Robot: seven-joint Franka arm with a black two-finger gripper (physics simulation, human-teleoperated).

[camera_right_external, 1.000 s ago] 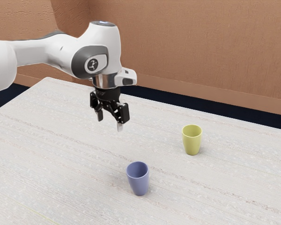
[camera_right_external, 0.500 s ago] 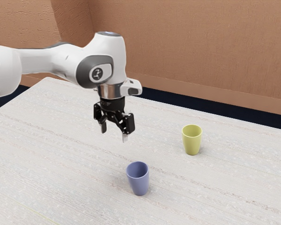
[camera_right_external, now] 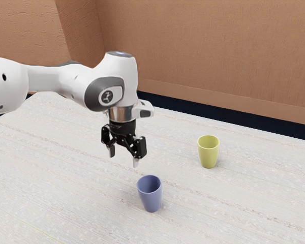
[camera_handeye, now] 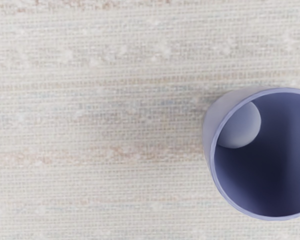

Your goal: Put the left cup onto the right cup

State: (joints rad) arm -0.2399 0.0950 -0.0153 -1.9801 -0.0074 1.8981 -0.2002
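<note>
Entering from the exterior view's left, the white arm (camera_right_external: pixel 51 84) extended over the pale woven-textured table (camera_right_external: pixel 46 188), its wrist pointing straight down. The black gripper (camera_right_external: pixel 124 158) hung in the air above the tabletop, its two fingers spread apart and nothing between them. It touched neither cup. Just to the exterior view's right of the gripper and lower, the purple cup (camera_right_external: pixel 149 193) stood upright on the table, mouth up, apart from the fingertips. Further to the exterior view's right and nearer the wall, the yellow-green cup (camera_right_external: pixel 208 151) stood upright as well, well apart from the purple one. A brown wall (camera_right_external: pixel 218 46) with a dark base strip ran behind the table. In the wrist view, the purple cup (camera_handeye: pixel 260 150) was seen from above, its rim round and its interior empty, offset to one side of the hand, with bare table (camera_handeye: pixel 90 125) surface beside it.
</note>
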